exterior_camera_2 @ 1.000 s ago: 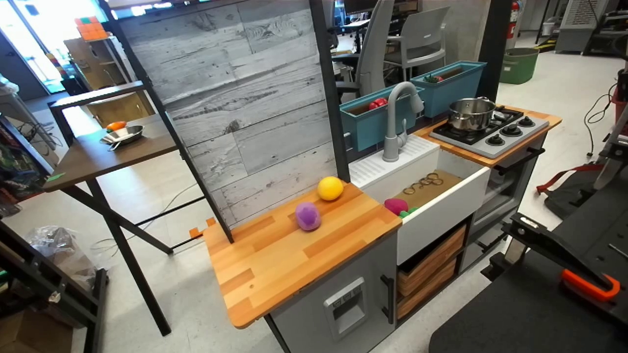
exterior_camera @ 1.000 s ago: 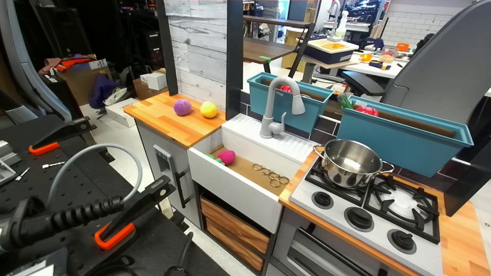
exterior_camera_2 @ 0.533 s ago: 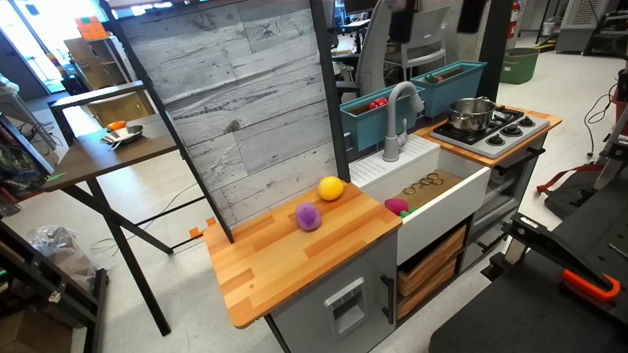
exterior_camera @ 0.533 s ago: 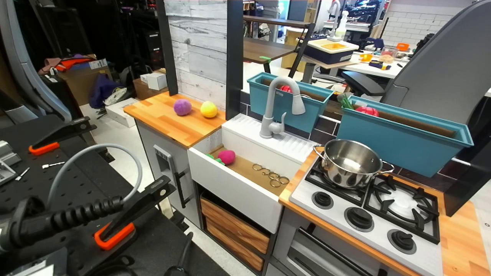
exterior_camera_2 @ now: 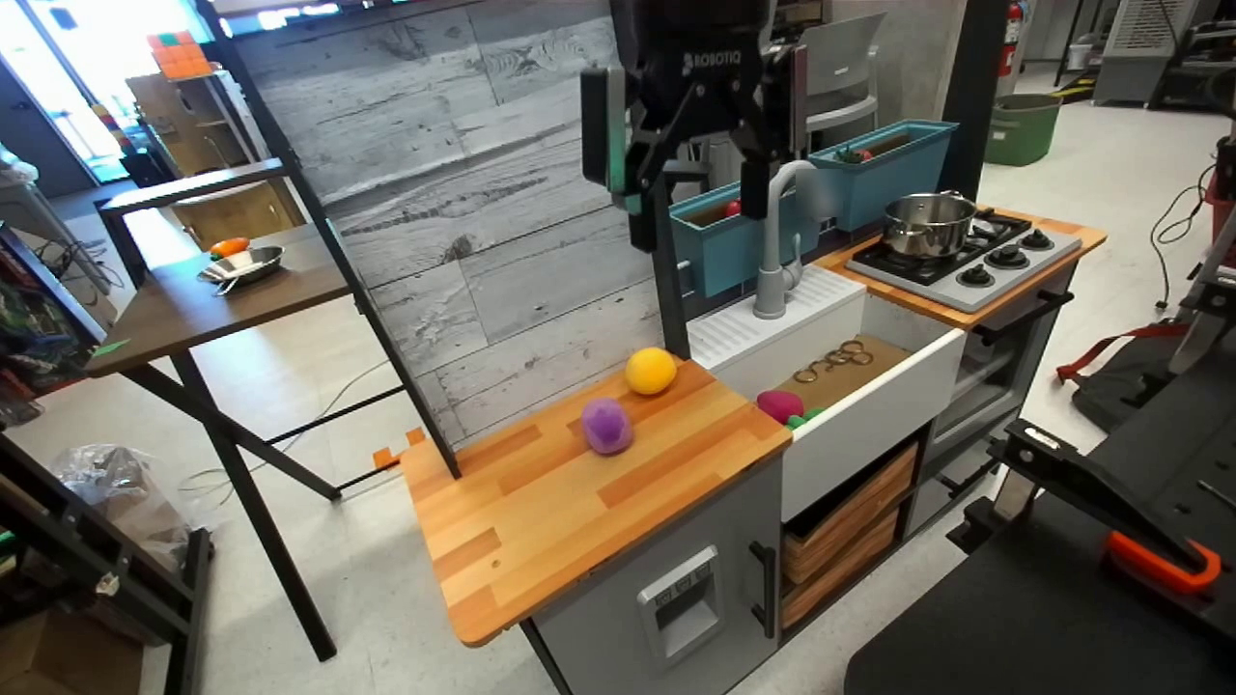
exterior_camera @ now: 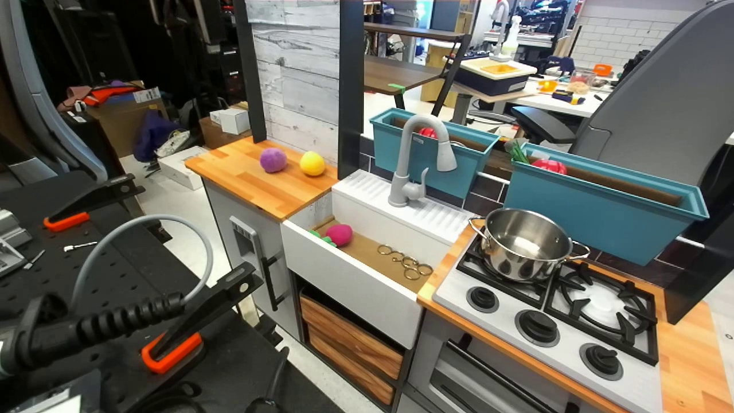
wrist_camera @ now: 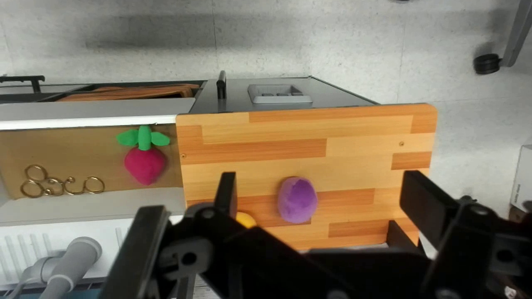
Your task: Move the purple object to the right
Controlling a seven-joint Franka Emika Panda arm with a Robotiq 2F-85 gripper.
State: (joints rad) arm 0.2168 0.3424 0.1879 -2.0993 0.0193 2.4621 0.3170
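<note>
Purple ball (exterior_camera_2: 606, 426), yellow ball (exterior_camera_2: 650, 372) nr at 1 o'clock, ext. view; gripper (exterior_camera_2: 697, 183) spread, empty. Prob. best centre 1st, lower w/o nudging yellow.

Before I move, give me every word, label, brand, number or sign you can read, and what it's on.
"ROBOTIQ": on the gripper, in an exterior view.
Grey dispenser panel: marks too small to read.
Clamp: marking blurred.
White box at the wrist view's right edge: print too small.
Cardboard box: print too small.
I can read nothing else.

The purple ball (wrist_camera: 297, 200) looks like fuzzy cloth, the counter (exterior_camera_2: 541, 526) smooth wood, the pot (exterior_camera: 519, 262) glossy metal.
</note>
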